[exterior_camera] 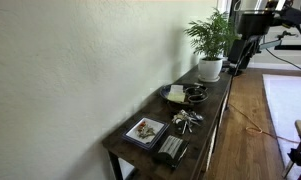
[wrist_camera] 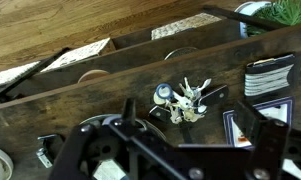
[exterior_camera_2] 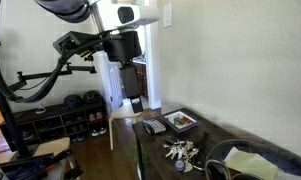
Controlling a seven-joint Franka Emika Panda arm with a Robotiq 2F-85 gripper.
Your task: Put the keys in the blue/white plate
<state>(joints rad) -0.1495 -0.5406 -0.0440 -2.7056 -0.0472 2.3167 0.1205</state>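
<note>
The keys (exterior_camera: 185, 121) lie splayed on the dark table, a silvery bunch on a ring; they also show in an exterior view (exterior_camera_2: 180, 152) and in the wrist view (wrist_camera: 182, 102). The blue/white plate (exterior_camera: 146, 131) is square with a dark blue rim and sits beside the keys, empty of keys. It also shows in an exterior view (exterior_camera_2: 180, 122) and at the right of the wrist view (wrist_camera: 252, 125). My gripper (exterior_camera_2: 135, 100) hangs well above the table. In the wrist view (wrist_camera: 180, 150) its fingers are spread wide and empty.
A black ribbed object (exterior_camera: 171, 150) lies near the plate. A small dark bowl (exterior_camera: 195, 96) and a dark dish with pale-yellow paper in it sit further along the table, with a potted plant (exterior_camera: 210, 40) at the end. A wall runs along one side of the table.
</note>
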